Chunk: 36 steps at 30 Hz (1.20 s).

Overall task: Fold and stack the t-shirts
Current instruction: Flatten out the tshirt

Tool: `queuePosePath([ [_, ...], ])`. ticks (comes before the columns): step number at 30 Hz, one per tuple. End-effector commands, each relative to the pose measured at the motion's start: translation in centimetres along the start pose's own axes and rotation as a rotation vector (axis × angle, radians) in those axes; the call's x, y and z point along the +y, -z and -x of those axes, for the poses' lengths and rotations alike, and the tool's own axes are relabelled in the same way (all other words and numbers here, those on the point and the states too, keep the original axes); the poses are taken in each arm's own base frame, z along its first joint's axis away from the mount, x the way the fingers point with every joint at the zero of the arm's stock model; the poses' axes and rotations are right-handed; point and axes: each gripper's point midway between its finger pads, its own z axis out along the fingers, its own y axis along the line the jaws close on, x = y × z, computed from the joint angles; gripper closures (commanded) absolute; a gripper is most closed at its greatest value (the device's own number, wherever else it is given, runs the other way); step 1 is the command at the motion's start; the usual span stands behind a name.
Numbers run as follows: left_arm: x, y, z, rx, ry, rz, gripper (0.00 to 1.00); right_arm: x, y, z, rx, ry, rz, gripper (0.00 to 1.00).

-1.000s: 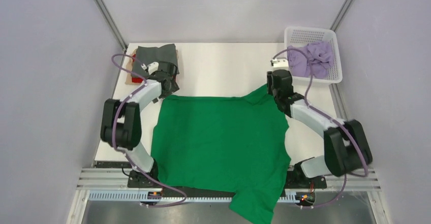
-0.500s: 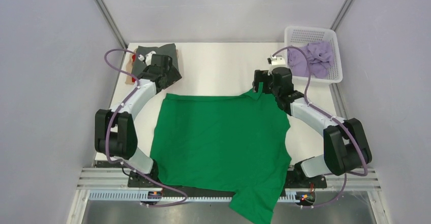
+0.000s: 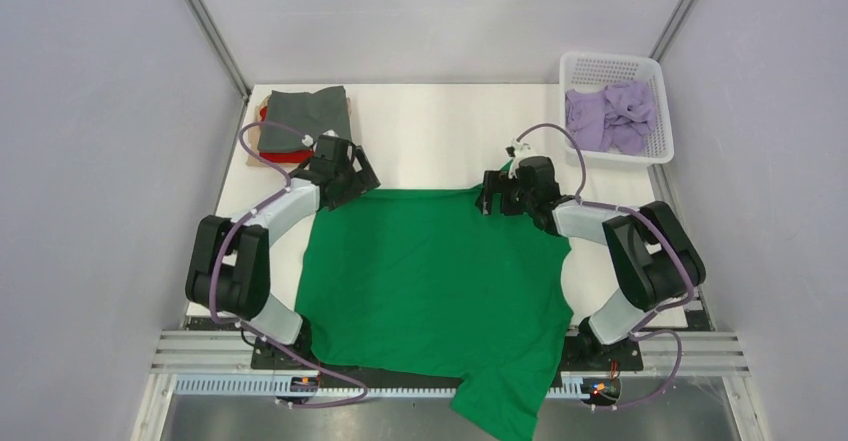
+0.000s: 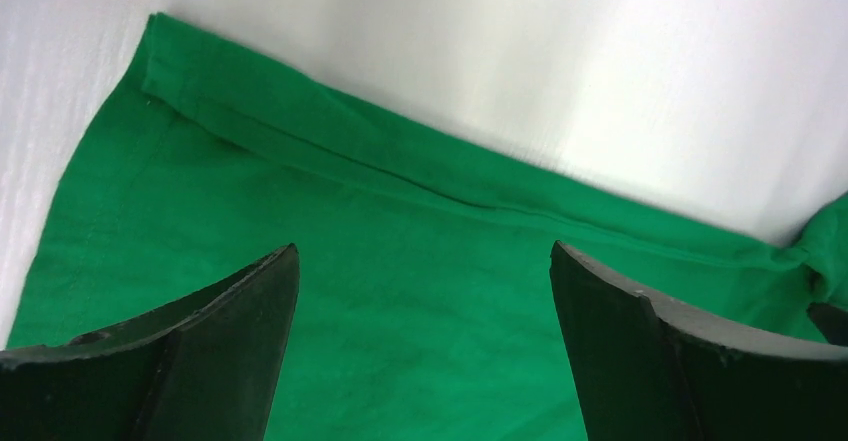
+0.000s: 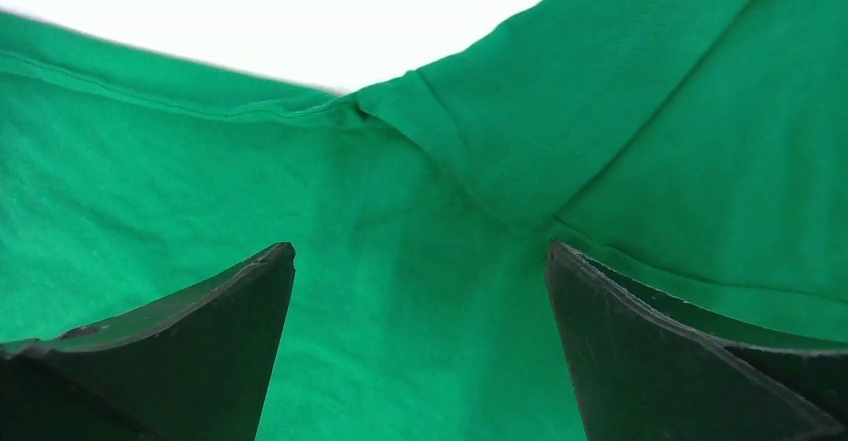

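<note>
Green t-shirt lies spread under left jaws and right jaws, both released.

table: spread t-shirt lies flat from centre to 6 o'clock, part hanging over the near edge | 10 o'clock corner: folded t-shirts stacked | 2 o'clock corner: basket, bunched t-shirt in it | left gripper over the spread t-shirt's 11 o'clock corner | right gripper over its 1 o'clock edge

No readable text, labels, brands or numbers on any surface.
</note>
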Motion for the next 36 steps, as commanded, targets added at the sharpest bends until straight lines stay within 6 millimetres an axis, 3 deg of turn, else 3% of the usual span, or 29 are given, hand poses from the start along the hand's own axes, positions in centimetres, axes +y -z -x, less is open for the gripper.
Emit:
queuePosePath([
  [1,-0.8,-1.6,0.6,-0.018,-0.027,-0.035,0.00,2.2,-1.6,2.3,-0.062,0.012,0.082,0.02],
  [7,-0.1,-2.9,0.3,-0.002,-0.033,0.006,0.00,2.0,-3.9,3.8,-0.058,0.040,0.056,0.02],
  [16,0.8,-2.9,1.3,-0.024,-0.056,0.073,0.00,1.8,-7.8,9.5,-0.116,0.168,0.002,0.02],
  [24,0.7,-2.8,1.8,-0.025,-0.055,0.087,0.00,3.0,-12.0,12.3,-0.155,0.201,0.058,0.02],
  [27,0.6,-2.5,2.1,-0.027,-0.057,0.084,0.00,3.2,-11.6,13.8,-0.184,0.226,0.050,0.02],
  [33,0.2,-1.8,2.0,-0.036,-0.053,0.055,0.00,3.4,-7.4,17.5,-0.276,0.315,-0.001,0.02],
  [36,-0.3,-1.9,1.3,-0.013,-0.054,0.018,0.00,3.4,-5.7,18.1,-0.294,0.329,-0.021,0.02],
])
